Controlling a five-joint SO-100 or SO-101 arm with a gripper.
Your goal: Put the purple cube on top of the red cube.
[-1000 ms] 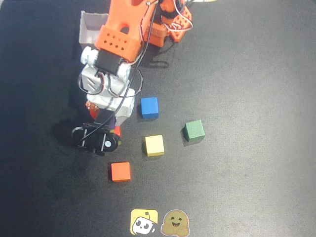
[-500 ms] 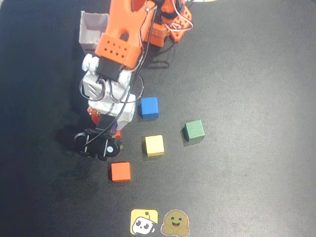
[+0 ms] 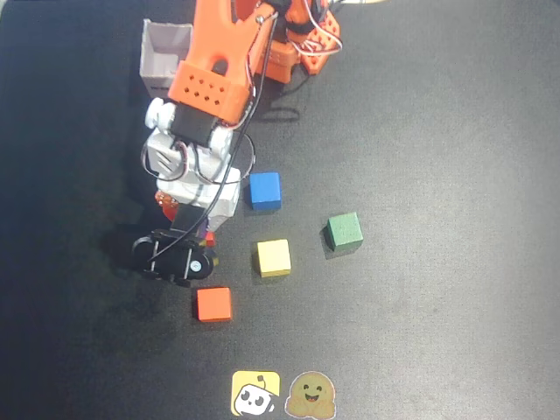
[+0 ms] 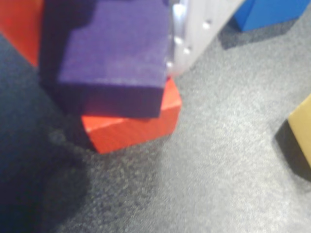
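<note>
From overhead, the arm hides nearly everything: the gripper (image 3: 203, 238) hangs left of the yellow cube (image 3: 273, 257), with only slivers of purple and red peeping out beneath.

The wrist view is clearer — the purple cube (image 4: 116, 58) sits clamped between the fingers (image 4: 194, 29), over the red cube (image 4: 131, 124), perhaps touching it. It looks light, rigid, grippable on flat opposite faces. No long axis; its faces are turned slightly off the red cube's.
</note>
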